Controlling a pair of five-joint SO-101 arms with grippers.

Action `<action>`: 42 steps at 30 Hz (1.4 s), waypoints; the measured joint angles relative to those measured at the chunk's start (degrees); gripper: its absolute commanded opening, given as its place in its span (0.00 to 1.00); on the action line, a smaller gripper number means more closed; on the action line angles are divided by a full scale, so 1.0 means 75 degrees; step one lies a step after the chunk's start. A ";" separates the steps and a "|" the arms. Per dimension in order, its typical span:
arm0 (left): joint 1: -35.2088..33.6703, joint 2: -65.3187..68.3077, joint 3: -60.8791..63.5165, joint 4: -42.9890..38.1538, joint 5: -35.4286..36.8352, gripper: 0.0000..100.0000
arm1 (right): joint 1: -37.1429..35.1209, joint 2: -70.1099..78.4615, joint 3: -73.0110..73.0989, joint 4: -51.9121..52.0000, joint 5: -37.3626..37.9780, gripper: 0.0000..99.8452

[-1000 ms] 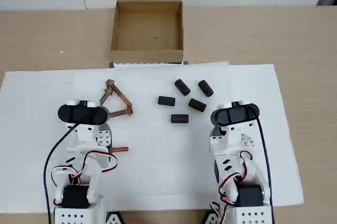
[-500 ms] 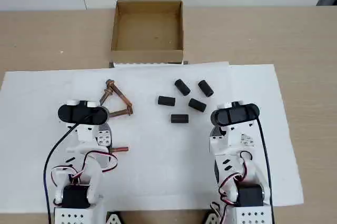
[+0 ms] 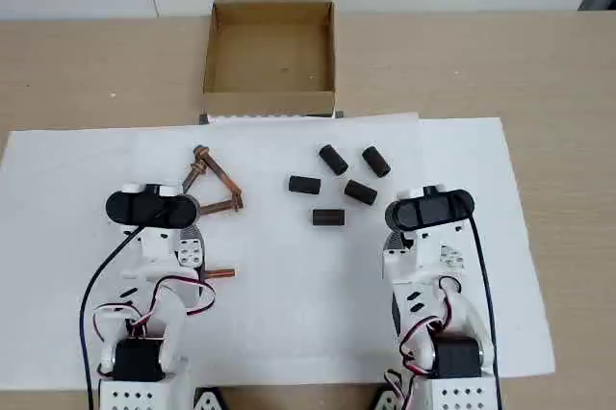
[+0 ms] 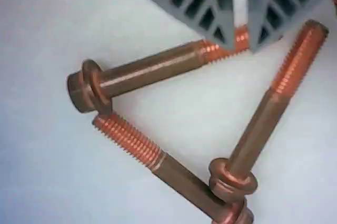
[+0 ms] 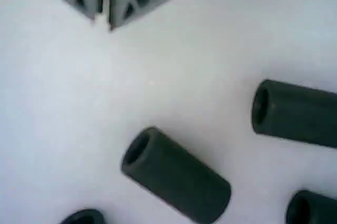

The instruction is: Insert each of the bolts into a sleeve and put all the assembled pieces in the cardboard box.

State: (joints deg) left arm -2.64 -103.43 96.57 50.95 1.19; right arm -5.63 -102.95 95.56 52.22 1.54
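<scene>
In the high view, the open box (image 3: 272, 102) stands on the table (image 3: 558, 64) at the far edge of the white paper (image 3: 462, 150). On the paper, three bolts (image 3: 219, 176) form a rough triangle just ahead of the left arm (image 3: 154, 208). A fourth bolt (image 3: 217, 274) lies alone beside that arm, nearer to its base. Five sleeves (image 3: 304, 184) are scattered ahead of the right arm (image 3: 429, 208), apart from each other and apart from the bolts. In the left wrist view, the left gripper (image 4: 240, 40) hangs over the threaded end of the first bolt (image 4: 147, 71). Its jaws are almost together, with a narrow slit between them, and they grasp nothing; whether the tips touch the thread I cannot tell. The second bolt (image 4: 268, 113) rests its head on the third bolt (image 4: 179, 174), whose threaded end lies just beside the head of the first one. In the right wrist view, the right gripper (image 5: 103, 21) is above bare paper, its jaws pressed together and holding nothing. One sleeve (image 5: 176, 182) lies on its side near the gripper, and another sleeve (image 5: 295, 111) lies farther off, both with the hollow end showing.
</scene>
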 measured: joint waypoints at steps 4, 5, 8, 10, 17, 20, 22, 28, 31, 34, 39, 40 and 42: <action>0.0000 0.0000 0.0000 0.0000 0.0000 0.01 | 0.0000 0.0000 0.0000 0.0000 0.0000 0.00; 0.0000 0.0000 0.0000 0.0000 0.0000 0.01 | 0.0000 0.0000 0.0000 0.0000 0.0000 0.00; 0.0000 0.0000 0.0000 0.0000 0.0000 0.01 | 0.0000 0.0000 0.0000 0.0000 0.0000 0.00; 0.0000 0.0000 0.0000 0.0000 0.0000 0.01 | -0.0012 0.0000 0.0000 0.0000 0.0000 0.00; 0.0000 0.0000 0.0000 0.0000 -0.0012 0.01 | -0.0012 0.0000 0.0000 0.0000 0.0000 0.00; 0.0000 0.0000 0.0000 0.0000 -0.0012 0.01 | -0.0012 0.0000 0.0000 0.0000 0.0000 0.00; 0.0000 0.0000 0.0000 0.0000 -0.0012 0.01 | -0.0012 0.0000 0.0000 0.0000 0.0000 0.00; 0.0000 0.0000 -0.0129 0.0199 -0.0012 0.01 | 0.0023 0.0000 -0.0129 0.0387 0.0000 0.00; 0.0000 0.0000 -0.0656 0.0832 -0.0012 0.01 | 0.0105 0.0000 -0.0727 0.0797 -0.0211 0.00; 0.0000 0.0000 -0.1196 0.1500 -0.0012 0.01 | 0.0105 0.0000 -0.1571 0.1301 -0.0422 0.00; 0.0000 0.0000 -0.2215 0.2251 -0.0012 0.01 | 0.0105 0.0000 -0.2731 0.1946 -0.0481 0.00; 0.0000 0.0000 -0.2415 0.2379 -0.0012 0.01 | 0.0105 0.0012 -0.2884 0.2051 -0.0481 0.00; 0.0000 0.0000 -0.2743 0.2673 -0.0012 0.01 | 0.0105 0.0176 -0.3259 0.2204 -0.0481 0.00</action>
State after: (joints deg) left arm -2.64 -103.43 76.00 70.99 1.10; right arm -4.84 -101.63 71.12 68.75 -2.07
